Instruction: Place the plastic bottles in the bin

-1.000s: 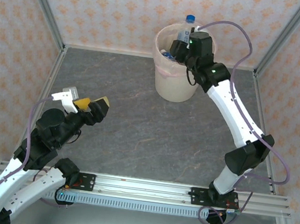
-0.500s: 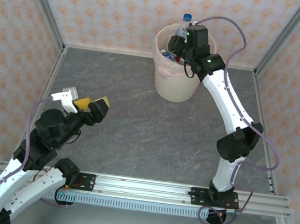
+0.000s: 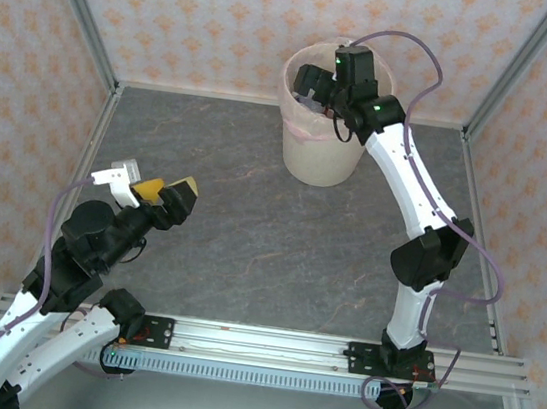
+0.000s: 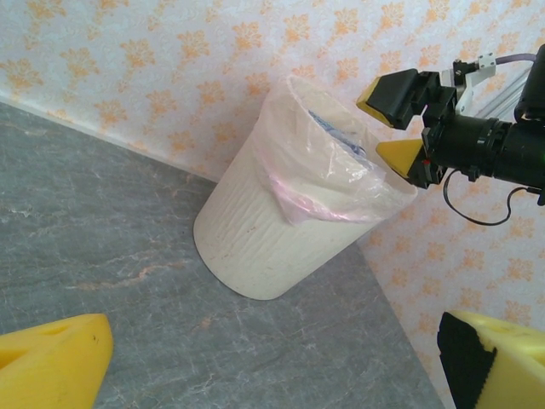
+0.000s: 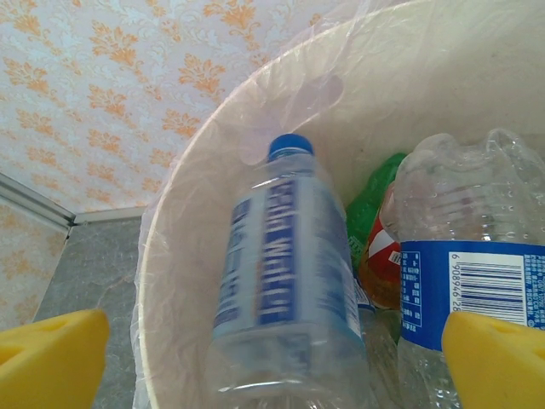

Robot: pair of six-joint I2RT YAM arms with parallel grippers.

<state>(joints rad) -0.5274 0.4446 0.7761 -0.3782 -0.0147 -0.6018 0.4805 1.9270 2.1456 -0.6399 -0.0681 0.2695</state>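
Just let go with the right gripper (image 3: 317, 82): clenched on a bottle a second back, now spread wide above the bin (image 3: 315, 160) and grasping nothing. No longer poking up past the rim at the 12 o'clock end of the worktop (image 3: 248, 242), as it did half a second ago. Instead caught blurred in the right wrist view as a blue-capped bottle (image 5: 277, 281), cap up, inside the pale liner (image 5: 183, 230) between the yellow fingers (image 5: 51, 362), apparently mid-drop.

To its 3 o'clock, already resting in the bin: a clear bottle with a blue label (image 5: 468, 290), a green one (image 5: 375, 192) and an orange-red one (image 5: 379, 256) wedged between.

Over at 8 o'clock on the worktop, holding the left gripper (image 3: 167, 191) parked as before, its fingers released and empty, facing the bin across the grey surface.

Counts as one more bottle delivered. Judging by the pile inside, probably late in the task. Next, most likely, lifting the right arm back out without snagging the liner.
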